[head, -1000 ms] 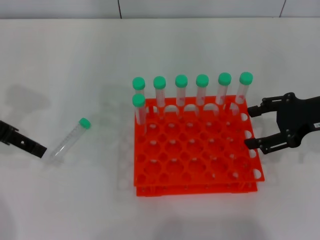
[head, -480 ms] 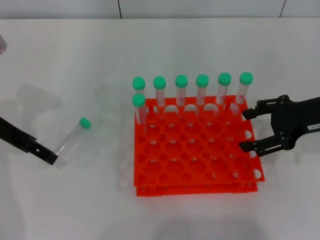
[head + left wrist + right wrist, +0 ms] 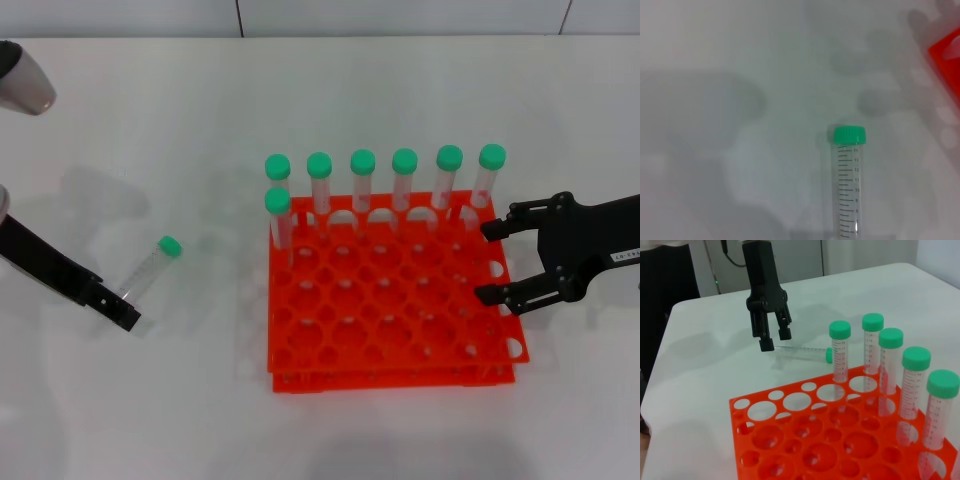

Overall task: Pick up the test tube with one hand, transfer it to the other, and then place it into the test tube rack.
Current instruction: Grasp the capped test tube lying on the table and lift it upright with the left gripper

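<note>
While the test tube (image 3: 148,268) lies flat on the counter (image 3: 150,130) left of the rack (image 3: 392,300), untouched, you are at the pick-up step: lower the left end effector (image 3: 772,338), fingers wide open above its clear end, astride it and close, while the right end effector (image 3: 492,262) waits open beside the rack.

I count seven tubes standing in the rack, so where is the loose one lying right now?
In the head view the test tube lies flat on the white table, left of the test tube rack, its clear end beside the left gripper.
</note>
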`<state>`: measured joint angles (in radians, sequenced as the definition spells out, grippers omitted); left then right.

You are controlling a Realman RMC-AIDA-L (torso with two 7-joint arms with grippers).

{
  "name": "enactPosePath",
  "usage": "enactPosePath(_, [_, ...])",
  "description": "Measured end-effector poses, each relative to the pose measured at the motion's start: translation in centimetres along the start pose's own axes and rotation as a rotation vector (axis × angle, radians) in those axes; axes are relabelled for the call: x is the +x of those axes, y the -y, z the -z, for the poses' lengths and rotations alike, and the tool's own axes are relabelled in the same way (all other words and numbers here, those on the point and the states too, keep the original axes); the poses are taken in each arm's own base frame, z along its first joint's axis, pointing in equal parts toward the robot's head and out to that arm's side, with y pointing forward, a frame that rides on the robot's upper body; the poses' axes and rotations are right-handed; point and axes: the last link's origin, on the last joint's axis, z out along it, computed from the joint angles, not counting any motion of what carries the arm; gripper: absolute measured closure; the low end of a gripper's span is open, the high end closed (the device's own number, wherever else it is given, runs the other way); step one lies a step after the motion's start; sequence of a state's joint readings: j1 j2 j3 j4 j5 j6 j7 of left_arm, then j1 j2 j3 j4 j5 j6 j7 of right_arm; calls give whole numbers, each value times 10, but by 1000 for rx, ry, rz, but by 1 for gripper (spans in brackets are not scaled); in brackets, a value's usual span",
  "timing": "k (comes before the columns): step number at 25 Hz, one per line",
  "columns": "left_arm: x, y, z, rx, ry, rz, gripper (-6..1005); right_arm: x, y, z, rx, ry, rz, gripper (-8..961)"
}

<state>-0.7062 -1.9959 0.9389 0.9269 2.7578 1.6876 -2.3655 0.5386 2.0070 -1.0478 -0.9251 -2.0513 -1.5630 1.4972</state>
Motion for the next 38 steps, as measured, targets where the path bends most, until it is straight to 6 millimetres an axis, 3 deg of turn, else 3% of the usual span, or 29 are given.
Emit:
enactPosePath(5, [1, -2, -3, 11, 15, -1, 137, 0, 0, 0, 3, 1, -2, 132])
enactPosePath(27, [8, -3, -14, 60, 55, 18, 519, -1, 3, -3, 14, -7, 8, 134])
enactPosePath(38, [13, -3, -16, 87, 59, 6, 534, -3, 5, -4, 20, -9, 13, 135])
